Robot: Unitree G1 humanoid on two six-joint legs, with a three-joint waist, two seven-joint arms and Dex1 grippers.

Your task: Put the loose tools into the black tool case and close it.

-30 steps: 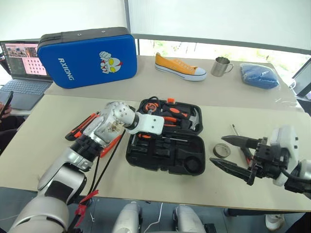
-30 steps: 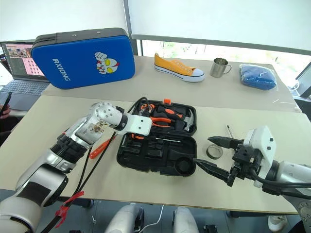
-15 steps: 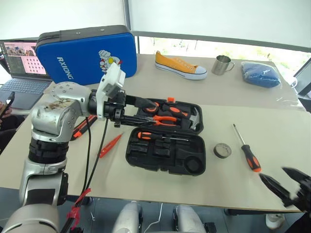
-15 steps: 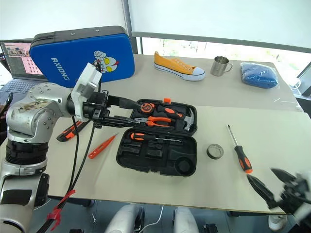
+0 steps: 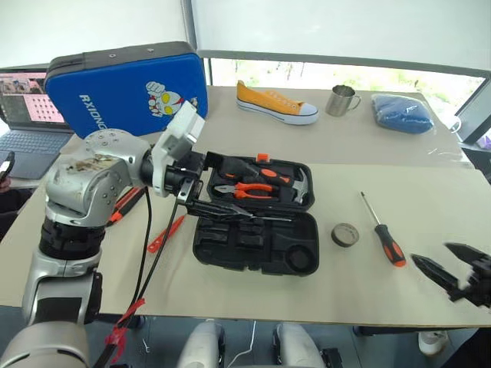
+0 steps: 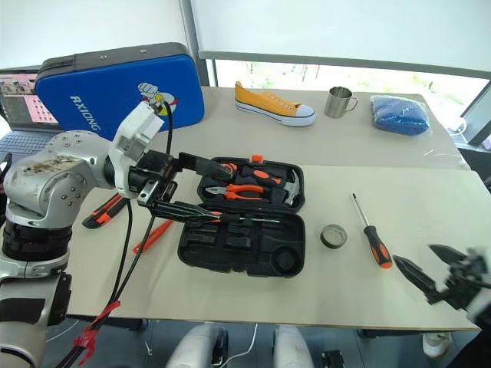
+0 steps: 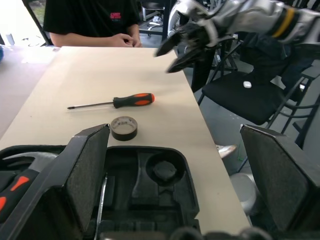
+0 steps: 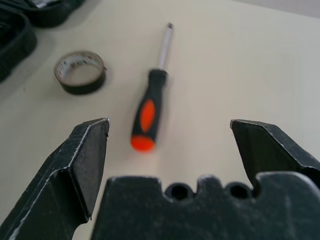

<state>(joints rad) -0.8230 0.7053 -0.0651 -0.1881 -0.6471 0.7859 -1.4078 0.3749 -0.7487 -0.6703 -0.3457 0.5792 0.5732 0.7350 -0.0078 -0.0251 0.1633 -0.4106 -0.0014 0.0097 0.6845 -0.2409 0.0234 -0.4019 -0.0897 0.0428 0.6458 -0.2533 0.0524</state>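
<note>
The black tool case (image 5: 257, 222) lies open near the middle of the desk (image 5: 330, 287), toward its front edge, lid half at the back. Orange-handled pliers (image 5: 245, 189) and a hammer (image 5: 301, 184) sit in the lid's recesses; a black-and-orange screwdriver (image 6: 230, 218) lies in the front half along the hinge.

Just right of the case rests the small black tape roll (image 5: 344, 234), and beside that a second black-and-orange screwdriver (image 5: 381, 231), handle toward the front edge. On the case's left lie the slim orange tester screwdriver (image 5: 166, 234) and, further left, partly behind the arm, the orange-and-black utility knife (image 6: 103, 212).

The left gripper (image 5: 216, 184) is raised above the case's left end, elbow bent, wrist turned so it points across to the right; its fingers are spread wide and empty. The right gripper (image 5: 453, 266) hangs low at the desk's front right corner, pointing toward the loose screwdriver, also spread and empty.

A blue zip case (image 5: 126, 88), a yellow sneaker (image 5: 275, 103) and a metal mug (image 5: 342, 100) stand along the far edge.
</note>
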